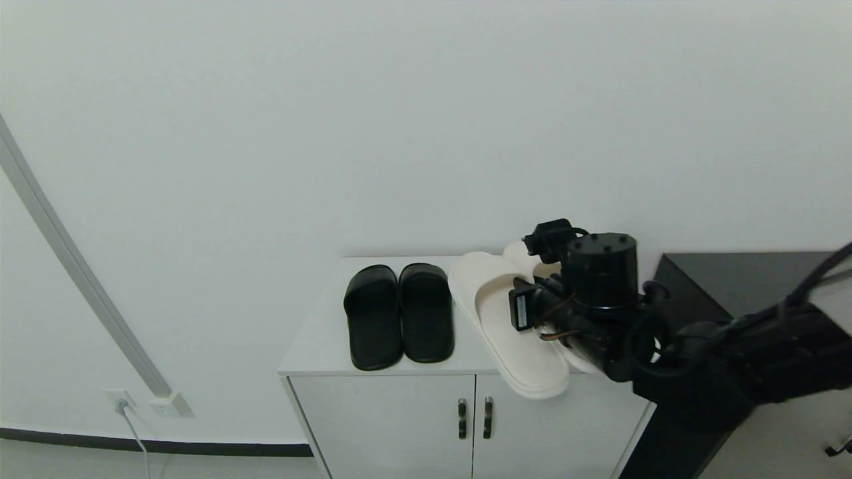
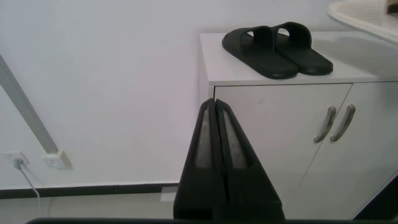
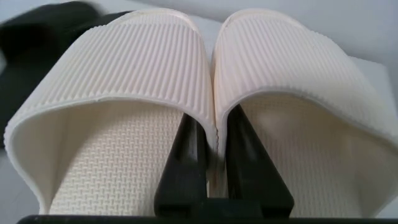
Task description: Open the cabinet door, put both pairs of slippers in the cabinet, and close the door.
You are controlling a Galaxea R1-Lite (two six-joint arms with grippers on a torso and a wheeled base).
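Observation:
A white cabinet (image 1: pixel 319 336) stands against the wall with both doors shut; its two handles (image 1: pixel 474 418) meet at the middle. On top lies a black pair of slippers (image 1: pixel 399 313); my right gripper holds a white pair of slippers (image 1: pixel 496 319) up above the top. The white pair's heels hang over the front edge. My right gripper (image 3: pixel 214 134) has one finger inside each white slipper (image 3: pixel 143 93) and is shut on their touching straps. My left gripper (image 2: pixel 216 106) is shut and empty, in front of the cabinet and a little above the level of its top, with the black slippers (image 2: pixel 277 50) ahead to the right.
A dark table (image 1: pixel 732 279) stands right of the cabinet, close to my right arm. On the left wall a grey conduit (image 1: pixel 66 266) slopes down to a plugged socket (image 1: pixel 120 402). Bare floor lies left of the cabinet.

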